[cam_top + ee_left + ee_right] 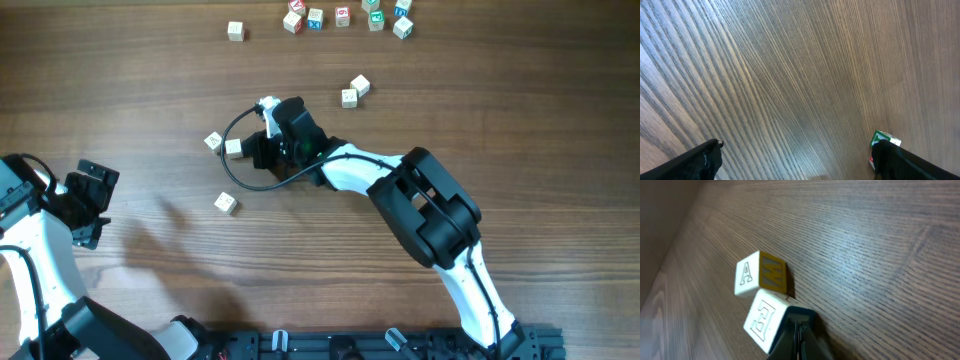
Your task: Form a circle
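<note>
No circle shows in these views; small pale wooden letter cubes lie loose on the wooden table (150,80). My right gripper (252,150) (799,325) is shut, with nothing between its fingers. Its tip rests against the side of a cube with an E face (765,321) (234,148). A cube with A and M faces (760,275) (213,141) touches that cube on its far side. Another cube (226,203) lies alone below them. My left gripper (100,205) (796,150) stands open at the far left over bare wood, with a green-printed cube (884,139) just beyond its right finger.
Two cubes (355,91) lie together above the right arm. A row of several coloured letter cubes (343,16) runs along the back edge, with one more cube (236,31) to its left. A black cable (235,165) loops beside the right wrist.
</note>
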{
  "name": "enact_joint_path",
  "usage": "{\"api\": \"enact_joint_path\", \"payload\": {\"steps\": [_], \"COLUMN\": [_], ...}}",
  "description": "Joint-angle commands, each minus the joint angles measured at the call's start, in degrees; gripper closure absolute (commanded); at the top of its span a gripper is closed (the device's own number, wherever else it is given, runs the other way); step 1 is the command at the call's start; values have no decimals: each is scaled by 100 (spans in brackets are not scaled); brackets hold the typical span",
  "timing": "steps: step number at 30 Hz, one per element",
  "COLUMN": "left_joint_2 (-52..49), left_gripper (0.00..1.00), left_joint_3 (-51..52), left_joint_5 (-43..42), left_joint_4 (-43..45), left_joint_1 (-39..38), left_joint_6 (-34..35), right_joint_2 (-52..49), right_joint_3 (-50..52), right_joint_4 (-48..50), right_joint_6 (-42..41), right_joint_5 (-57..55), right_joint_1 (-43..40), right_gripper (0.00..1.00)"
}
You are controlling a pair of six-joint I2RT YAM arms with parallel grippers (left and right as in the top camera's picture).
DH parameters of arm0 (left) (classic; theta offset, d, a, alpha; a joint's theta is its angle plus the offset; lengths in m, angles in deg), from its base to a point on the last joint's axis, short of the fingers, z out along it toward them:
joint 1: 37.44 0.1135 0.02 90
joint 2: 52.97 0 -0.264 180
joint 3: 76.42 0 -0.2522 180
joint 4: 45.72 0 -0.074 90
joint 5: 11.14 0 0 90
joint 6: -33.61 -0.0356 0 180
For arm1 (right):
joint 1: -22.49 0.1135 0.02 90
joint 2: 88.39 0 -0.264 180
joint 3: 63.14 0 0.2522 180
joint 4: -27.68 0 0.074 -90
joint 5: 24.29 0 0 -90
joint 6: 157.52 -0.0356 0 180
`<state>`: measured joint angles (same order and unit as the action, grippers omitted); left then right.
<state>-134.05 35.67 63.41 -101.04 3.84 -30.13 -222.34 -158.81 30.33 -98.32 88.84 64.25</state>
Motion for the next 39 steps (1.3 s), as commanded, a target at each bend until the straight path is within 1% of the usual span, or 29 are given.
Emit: {"api": "enact_joint_path", "payload": {"steps": [1,11,19,22,24,26,28,29,33,35,39], "left_joint_2": [-37,-37,-37,-37,-37,-37,-37,-37,-37,-37,-37], "left_gripper": [0,0,0,0,0,0,0,0,0,0,0], "left_joint_3": [26,26,26,26,26,26,26,26,26,26,26], "left_joint_5": [52,55,55,52,55,55,55,55,55,52,55], "left_joint_4": [0,0,0,0,0,0,0,0,0,0,0], "left_joint_1": [22,22,22,22,22,22,22,22,22,22,22], "left_joint_6": [33,31,33,33,33,33,33,33,31,33,33], "right_joint_2": [-142,-149,-149,-149,-136,-116,-116,-116,-116,-118,-140], "right_joint_3": [-63,-63,-63,-63,-70,-186,-551,-809,-1606,-1847,-1947], "right_joint_4": [52,249,221,101,72,15,-323,-634,-1364,-1663,-1694], "right_joint_6": [70,83,79,81,92,92,225,313,660,605,330], "right_joint_5": [70,96,90,-138,-321,-151,260,280,90,83,-39], "right_joint_1": [7,-4,-4,-7,-79,-251,-468,-555,-586,-573,-557], "right_gripper": [96,95,96,96,95,95,95,95,95,95,95]}}
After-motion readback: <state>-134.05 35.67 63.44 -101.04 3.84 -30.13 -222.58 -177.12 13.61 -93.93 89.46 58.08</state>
